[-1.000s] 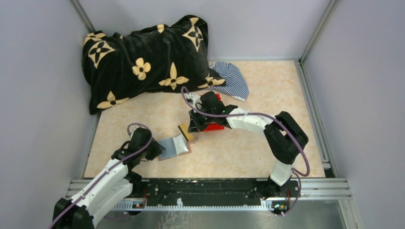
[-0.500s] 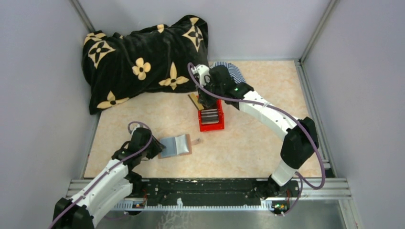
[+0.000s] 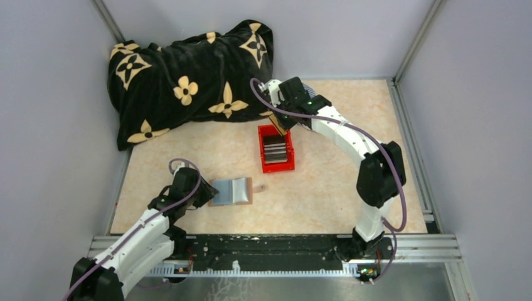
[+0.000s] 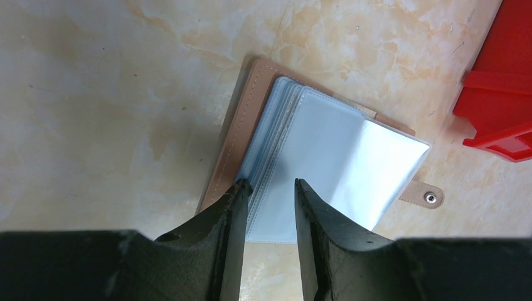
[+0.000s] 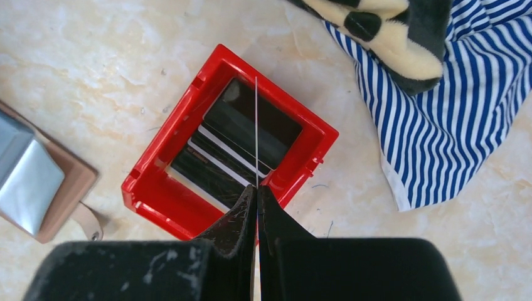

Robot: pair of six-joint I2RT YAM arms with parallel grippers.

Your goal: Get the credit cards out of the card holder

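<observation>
The brown card holder [image 3: 231,191] lies open on the table, its clear grey-blue sleeves [image 4: 326,144] fanned upward. My left gripper [image 4: 270,183] is open at the holder's left edge, its fingertips straddling the sleeve ends; nothing is clamped between them. My right gripper [image 5: 257,188] is shut on an orange-tan credit card [image 3: 276,123], seen edge-on as a thin line [image 5: 256,125] above the far end of the red bin [image 5: 163,194]. Several dark credit cards [image 5: 232,144] lie stacked inside that bin [image 3: 276,168].
A black blanket with cream flowers [image 3: 188,75] fills the back left. A blue-and-white striped cloth [image 5: 452,106] lies right behind the bin. The holder's snap tab [image 4: 426,195] points toward the bin. Grey walls close the table on three sides.
My right arm has carried the orange-tan card from beside the card holder back over the red bin's far end. The left gripper and the holder have stayed put.
</observation>
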